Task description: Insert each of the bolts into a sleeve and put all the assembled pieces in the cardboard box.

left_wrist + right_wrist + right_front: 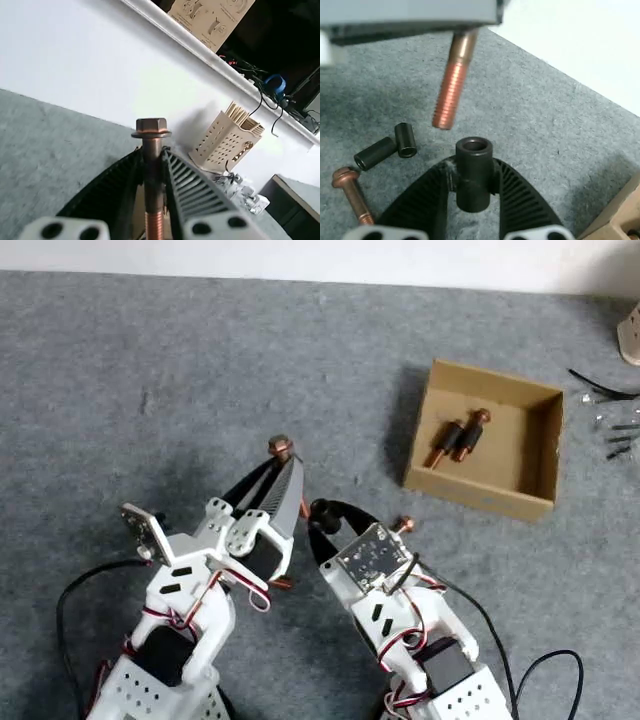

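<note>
1. The fingers [186, 176] of the left gripper [152, 154] are clamped on the shank of a bolt [151, 129]. The hexagonal head is left clear beyond the tips, and the threaded end is left free on the wrist side.
2. The fingers [520, 200] of the right gripper [472, 167] are closed around a sleeve [474, 176]. It is held upright with its open bore turned toward the bolt's thread.
3. The two parts are held in the air above the tabletop [150, 370], near the middle of the part in view. The grips appear chosen so that thread and bore are both left uncovered for mating.
4. In the right wrist view the thread tip is seen just beside the bore and tilted, not yet entered. The insertion step is judged to be in hand, with alignment needed first.
5. A loose bolt [351, 195] and two spare sleeves [406, 140] [374, 154] are lying on the tabletop beneath the grippers, close together within reach for later pairs.
6. The cardboard box [520, 502] is set toward the right edge, well apart from the grippers. Two assembled pieces [448, 445] [470, 435] are lying in it side by side, so the task is judged roughly half done.
</note>
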